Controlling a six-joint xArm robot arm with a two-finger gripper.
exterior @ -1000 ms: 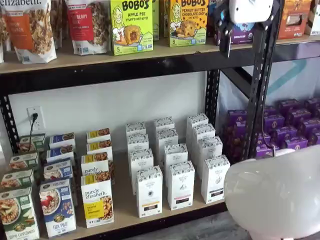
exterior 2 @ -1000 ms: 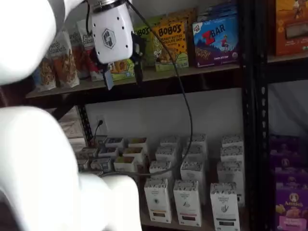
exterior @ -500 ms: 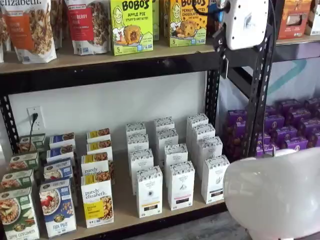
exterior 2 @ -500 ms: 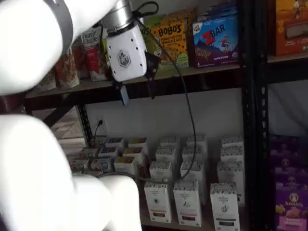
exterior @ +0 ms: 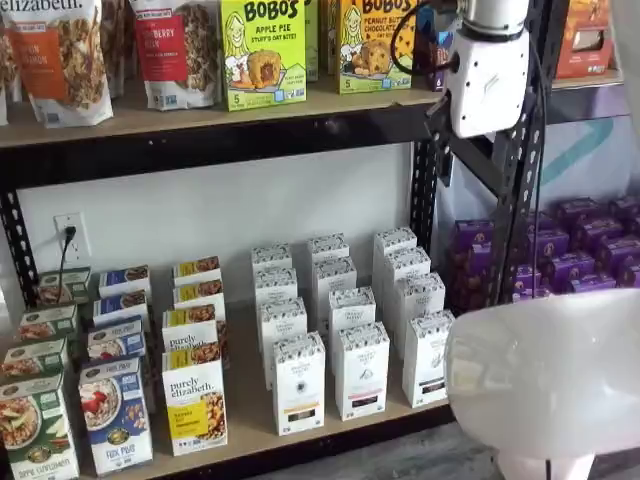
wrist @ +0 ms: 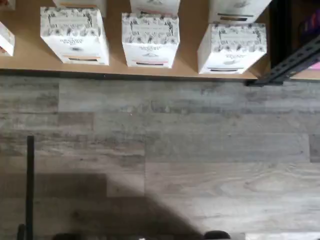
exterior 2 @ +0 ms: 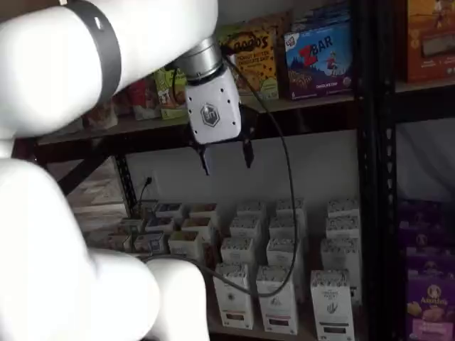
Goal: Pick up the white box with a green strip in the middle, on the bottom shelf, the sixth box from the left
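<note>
The white box [exterior: 430, 358] stands at the front right of the bottom shelf [exterior: 250, 425], beside the black rack post; it also shows in a shelf view [exterior 2: 331, 305]. Like cartons stand to its left and behind it. In the wrist view it [wrist: 232, 47] stands at the shelf board's [wrist: 192, 55] edge beside the post. My gripper [exterior 2: 226, 158] hangs just below the upper shelf, well above the white cartons, open with a plain gap and empty. In a shelf view only its white body [exterior: 487, 80] shows clearly.
Bobo's boxes [exterior: 262, 50] and granola bags [exterior: 60, 55] fill the upper shelf. Purple boxes [exterior: 580, 250] sit past the rack post [exterior: 515, 200]. My arm's white link [exterior: 545, 385] covers the lower right. A cable [exterior 2: 284, 185] trails from the gripper. Grey plank floor [wrist: 160, 150] lies before the shelf.
My gripper has come down from the upper shelf's level to just below it, moving right in one shelf view. The boxes have not moved.
</note>
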